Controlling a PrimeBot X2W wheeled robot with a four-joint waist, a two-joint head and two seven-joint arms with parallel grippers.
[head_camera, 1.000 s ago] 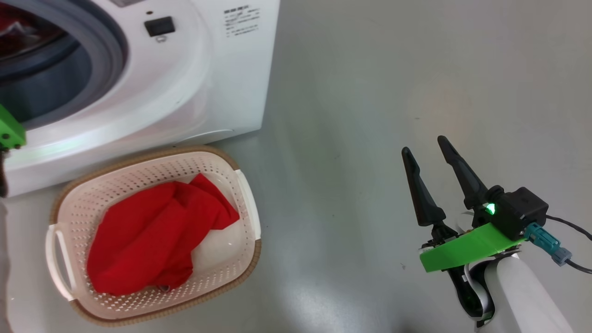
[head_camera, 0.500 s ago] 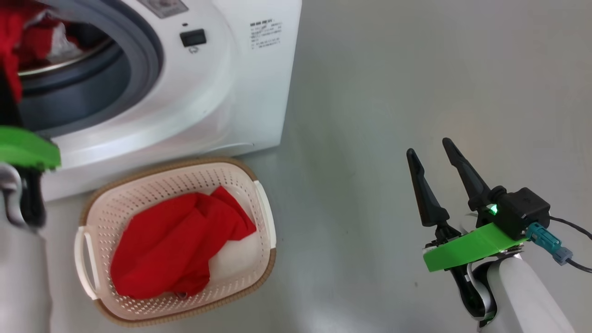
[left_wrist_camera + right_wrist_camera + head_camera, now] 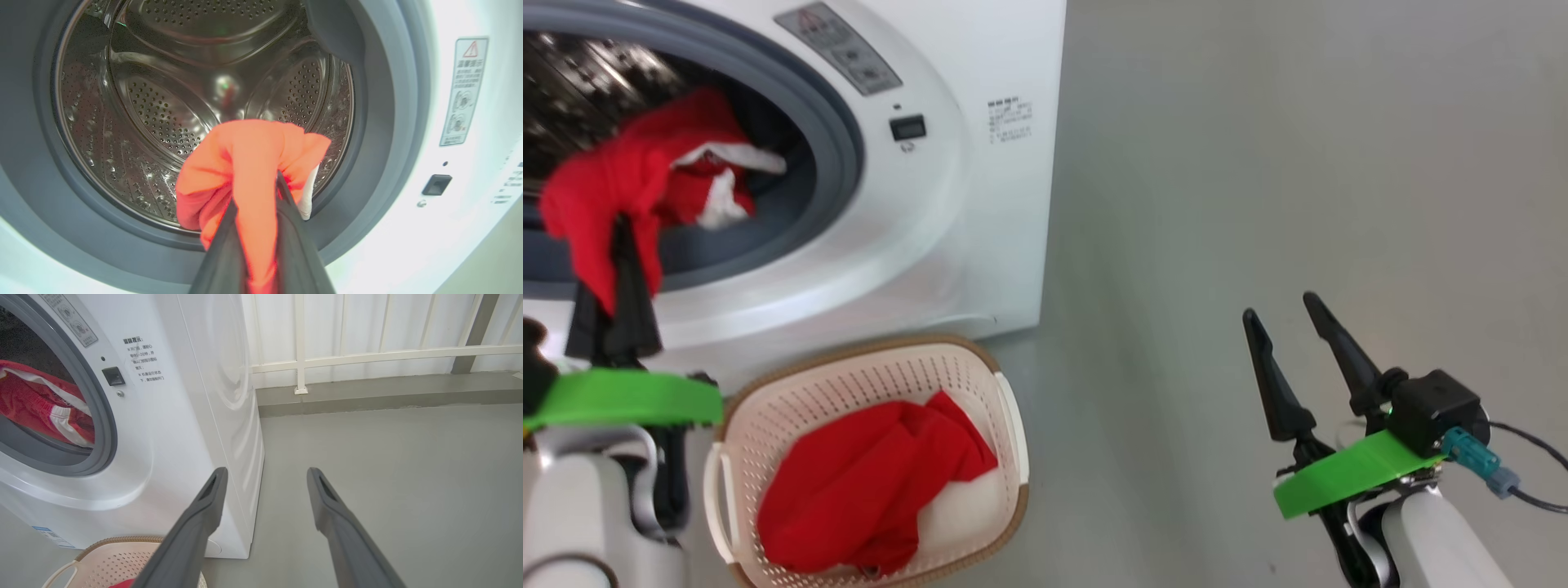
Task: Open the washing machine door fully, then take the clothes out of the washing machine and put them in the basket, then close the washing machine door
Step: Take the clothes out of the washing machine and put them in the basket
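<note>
- The left fingers [image 3: 294, 245] are clamped on a red garment [image 3: 245, 159]. The cloth is squeezed between them and bunches up over their tips, with a strip of white trim at its right side.
- In the head view that garment sits in the round opening of the washing machine [image 3: 980, 204], at the upper left of the frame. It lies above the lower arc of the grey rubber ring [image 3: 840, 155], with the dark fingers rising to it from below.
- The perforated steel drum [image 3: 163, 114] shows behind the cloth in the left wrist view.
- The right fingers [image 3: 339, 531] stand well apart and hold nothing. At the lower right of the head view they hang over the floor [image 3: 1258, 163], touching nothing and well apart from the machine.
- The basket [image 3: 866, 353] stands on the floor just in front of the machine, at the bottom of the head view, left of centre. Another red garment [image 3: 866, 482] lies crumpled inside it, and a pale patch shows at that garment's right.
- The floor is smooth, grey and slightly glossy.
- On the machine's white front, right of the opening, are a small black latch slot [image 3: 436, 184] and a warning sticker [image 3: 463, 90].
- At the top of the right wrist view, a white railing [image 3: 367, 356] runs along a pale panelled wall above a low grey kerb.
</note>
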